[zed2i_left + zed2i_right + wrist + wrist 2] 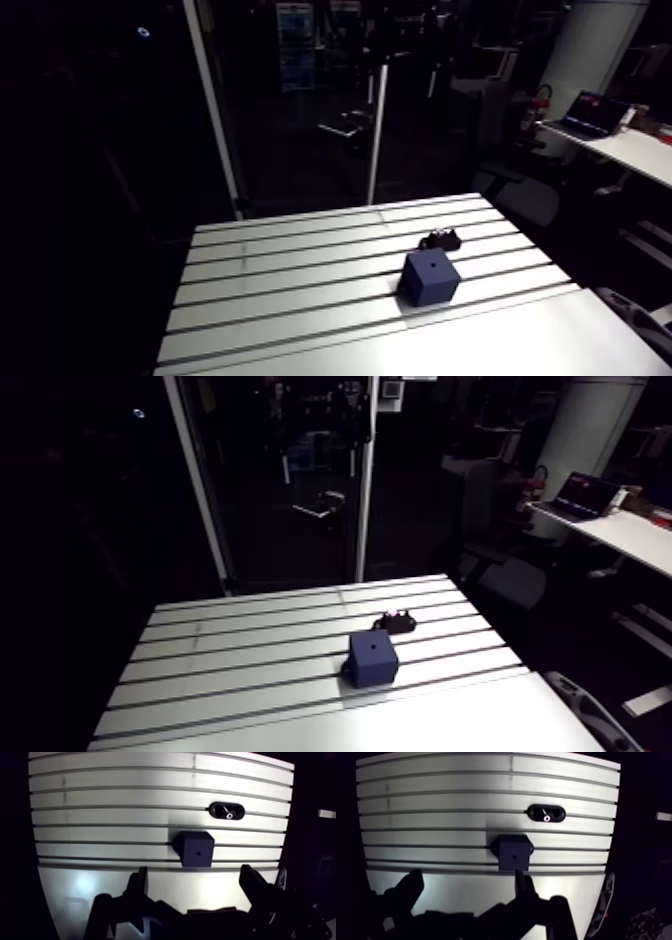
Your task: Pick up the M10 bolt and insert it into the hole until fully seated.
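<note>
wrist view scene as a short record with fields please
surface: slotted aluminium table
target: dark blue block on the table, small hole in its upper face
part: bolt lying in a black oval holder, beyond the block from the gripper
tool: gripper open, nothing between its fingers, short of the block
progress: bolt not yet picked up

Two obstacles stand on the slotted surface [300, 260], both toward one side: a dark blue block [431, 277] and, just behind it, a low black oval holder [440, 240] — near each other but not touching, with one slot line between them. In the wrist view the block lies ahead of the gripper [194, 874], jaws spread wide with nothing between them, and a strip of bare surface separates them from the block. Nothing hangs over the block's top face or the holder — approach from above is free.
</note>
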Available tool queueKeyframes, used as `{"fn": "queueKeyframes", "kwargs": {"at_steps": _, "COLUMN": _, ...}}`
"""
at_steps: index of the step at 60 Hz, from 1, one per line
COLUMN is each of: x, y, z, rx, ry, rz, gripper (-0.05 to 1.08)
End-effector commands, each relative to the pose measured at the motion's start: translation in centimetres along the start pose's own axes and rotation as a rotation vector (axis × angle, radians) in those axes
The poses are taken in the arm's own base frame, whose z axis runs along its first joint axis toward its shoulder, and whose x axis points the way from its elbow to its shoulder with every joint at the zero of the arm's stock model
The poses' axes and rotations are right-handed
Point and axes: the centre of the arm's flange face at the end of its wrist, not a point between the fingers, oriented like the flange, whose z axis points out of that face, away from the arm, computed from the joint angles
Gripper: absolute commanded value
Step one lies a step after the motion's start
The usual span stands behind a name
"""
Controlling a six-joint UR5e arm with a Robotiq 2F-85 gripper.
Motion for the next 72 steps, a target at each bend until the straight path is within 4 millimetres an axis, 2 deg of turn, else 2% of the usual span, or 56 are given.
{"fn": "queueKeyframes", "kwargs": {"at_steps": 1, "x": -0.1, "y": 3.6, "z": 2.4, "rx": -0.014, "ry": 0.036, "rz": -0.018, "gripper": 0.01}}
{"fn": "queueKeyframes", "kwargs": {"at_steps": 5, "x": -0.1, "y": 4.4, "z": 3.2, "rx": -0.019, "ry": 0.049, "rz": -0.026, "gripper": 0.01}}
{"fn": "queueKeyframes", "kwargs": {"at_steps": 14, "x": 0.4, "y": 4.8, "z": 4.0, "rx": -0.030, "ry": 0.079, "rz": -0.028, "gripper": 0.01}}
{"fn": "queueKeyframes", "kwargs": {"at_steps": 19, "x": 1.0, "y": 5.2, "z": 5.2, "rx": -0.034, "ry": 0.083, "rz": -0.039, "gripper": 0.01}}
{"fn": "queueKeyframes", "kwargs": {"at_steps": 27, "x": 1.1, "y": 7.0, "z": 6.7, "rx": -0.036, "ry": 0.089, "rz": -0.027, "gripper": 0.01}}
{"fn": "queueKeyframes", "kwargs": {"at_steps": 30, "x": 1.2, "y": 7.6, "z": 7.8, "rx": -0.036, "ry": 0.088, "rz": -0.023, "gripper": 0.01}}
{"fn": "queueKeyframes", "kwargs": {"at_steps": 31, "x": 1.5, "y": 7.9, "z": 8.8, "rx": -0.033, "ry": 0.080, "rz": -0.021, "gripper": 0.01}}
{"fn": "queueKeyframes", "kwargs": {"at_steps": 34, "x": 1.6, "y": 8.1, "z": 9.5, "rx": -0.032, "ry": 0.077, "rz": -0.019, "gripper": 0.01}}
{"fn": "queueKeyframes", "kwargs": {"at_steps": 40, "x": 1.4, "y": 8.5, "z": 10.7, "rx": -0.031, "ry": 0.072, "rz": -0.009, "gripper": 0.01}}
{"fn": "queueKeyframes", "kwargs": {"at_steps": 46, "x": 0.6, "y": 10.0, "z": 12.1, "rx": -0.032, "ry": 0.070, "rz": 0.017, "gripper": 0.01}}
{"fn": "queueKeyframes", "kwargs": {"at_steps": 55, "x": 0.1, "y": 10.7, "z": 13.4, "rx": -0.033, "ry": 0.073, "rz": 0.034, "gripper": 0.01}}
{"fn": "queueKeyframes", "kwargs": {"at_steps": 72, "x": -1.4, "y": 12.3, "z": 17.0, "rx": -0.032, "ry": 0.096, "rz": 0.079, "gripper": 0.01}}
